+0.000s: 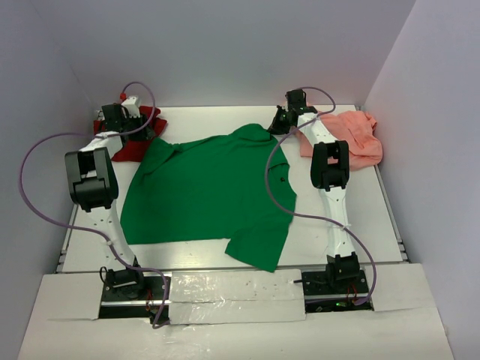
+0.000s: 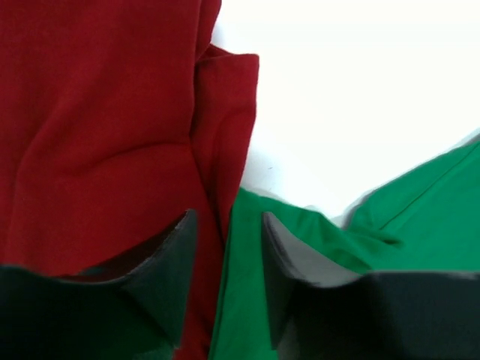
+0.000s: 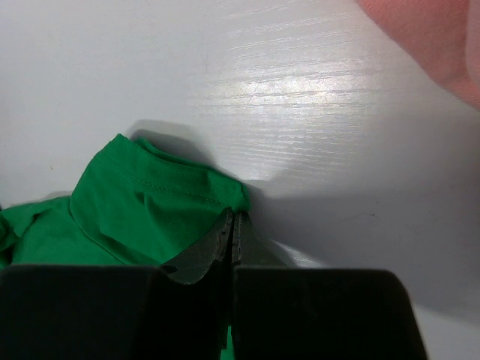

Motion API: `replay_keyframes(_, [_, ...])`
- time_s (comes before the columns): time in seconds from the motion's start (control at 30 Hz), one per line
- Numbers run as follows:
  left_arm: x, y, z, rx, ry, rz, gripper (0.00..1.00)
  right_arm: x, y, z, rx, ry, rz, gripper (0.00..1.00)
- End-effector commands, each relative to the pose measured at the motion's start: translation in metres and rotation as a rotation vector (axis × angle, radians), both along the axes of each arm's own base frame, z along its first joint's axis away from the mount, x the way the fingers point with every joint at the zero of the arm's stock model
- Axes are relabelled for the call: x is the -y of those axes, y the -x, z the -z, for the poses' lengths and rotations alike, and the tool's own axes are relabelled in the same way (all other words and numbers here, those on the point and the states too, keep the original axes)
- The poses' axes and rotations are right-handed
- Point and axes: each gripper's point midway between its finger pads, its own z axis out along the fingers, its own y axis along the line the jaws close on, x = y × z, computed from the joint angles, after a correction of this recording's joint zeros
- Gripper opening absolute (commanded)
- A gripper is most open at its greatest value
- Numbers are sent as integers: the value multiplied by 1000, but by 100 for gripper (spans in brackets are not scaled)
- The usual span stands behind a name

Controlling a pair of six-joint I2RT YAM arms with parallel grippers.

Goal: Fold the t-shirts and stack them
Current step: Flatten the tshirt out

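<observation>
The bright green t-shirt [image 1: 210, 187] lies spread over the middle of the table. Part of its edge shows in the left wrist view [image 2: 420, 202], and a hemmed corner in the right wrist view [image 3: 142, 202]. The dark red t-shirt [image 1: 135, 142] is bunched at the back left [image 2: 97, 112], and the salmon pink one [image 1: 349, 139] at the back right [image 3: 435, 37]. My left gripper [image 1: 141, 129] hangs low over the seam where red meets green [image 2: 229, 217]. Its jaws stand apart with the green edge between them. My right gripper [image 1: 279, 120] is shut on the green shirt's far corner [image 3: 232, 216].
The white table [image 1: 337, 225] is boxed in by grey walls at the back and sides. Purple cables loop from both arms. A taped white board [image 1: 232, 289] covers the near edge between the two arm bases.
</observation>
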Motion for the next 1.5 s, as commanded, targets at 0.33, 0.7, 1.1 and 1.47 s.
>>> replay_keyframes(0.33, [14, 1, 28, -71, -11, 37, 57, -6, -4, -21, 50, -1, -21, 0])
replay_keyframes(0.7, [11, 1, 34, -77, -27, 31, 43, -6, -3, -21, 49, 0, -24, 0])
replay_keyframes(1.1, [4, 0, 22, -34, -52, -19, 1, -9, -1, -20, 51, 0, -37, 0])
replay_keyframes(1.47, [2, 3, -27, 62, -67, -47, 3, -14, 3, -25, 60, 23, -59, 0])
